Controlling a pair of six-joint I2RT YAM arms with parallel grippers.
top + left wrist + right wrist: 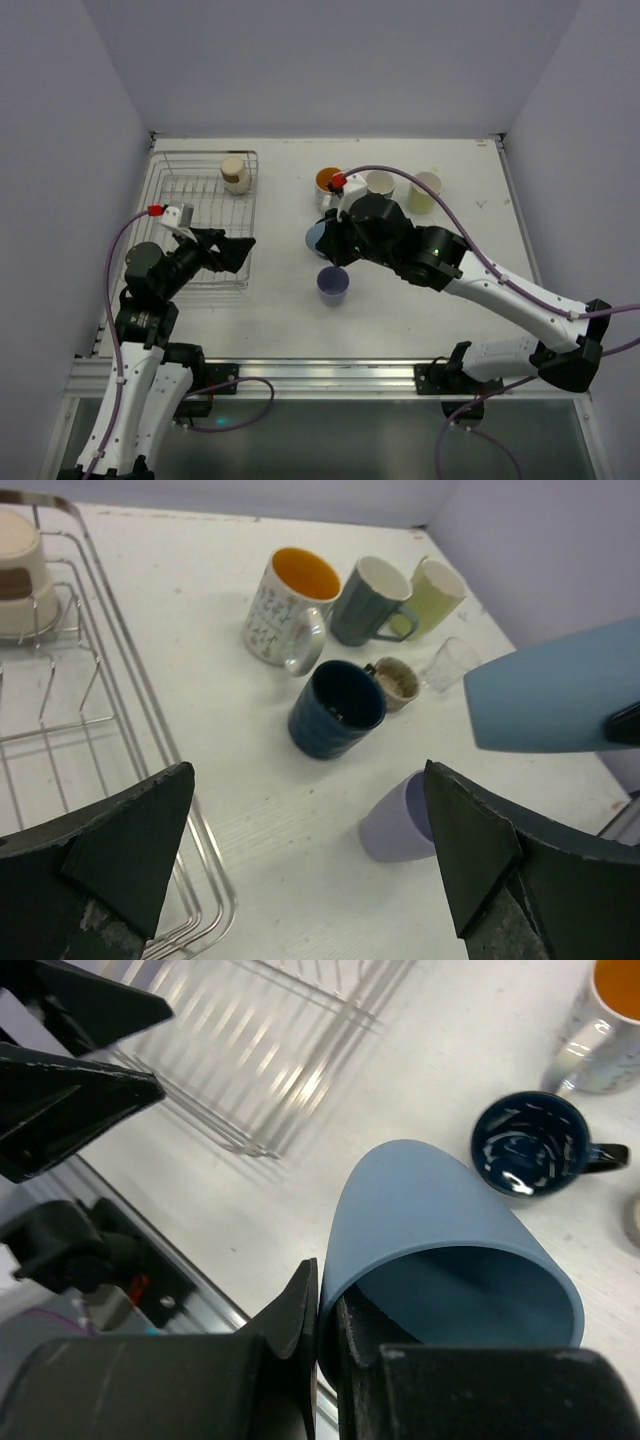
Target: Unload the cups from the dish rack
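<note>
The silver wire dish rack (200, 215) sits at the left with one beige cup (235, 173) standing in its far corner. My right gripper (328, 1310) is shut on the rim of the light blue cup (440, 1230), one finger inside and one outside, and holds the cup (313, 235) on its side above the table. My left gripper (308, 780) is open and empty over the rack's right edge (120, 730). On the table stand the lavender cup (395, 820), navy mug (336, 708), orange-inside mug (290, 605), grey mug (368, 600), yellow-green mug (435, 595) and tiny clear glass (449, 663).
A small beige pot (397, 680) stands between the navy mug and the glass. The cups cluster at the back centre of the white table (270, 320). Walls close in the left, right and far sides. A metal rail (330, 375) runs along the near edge.
</note>
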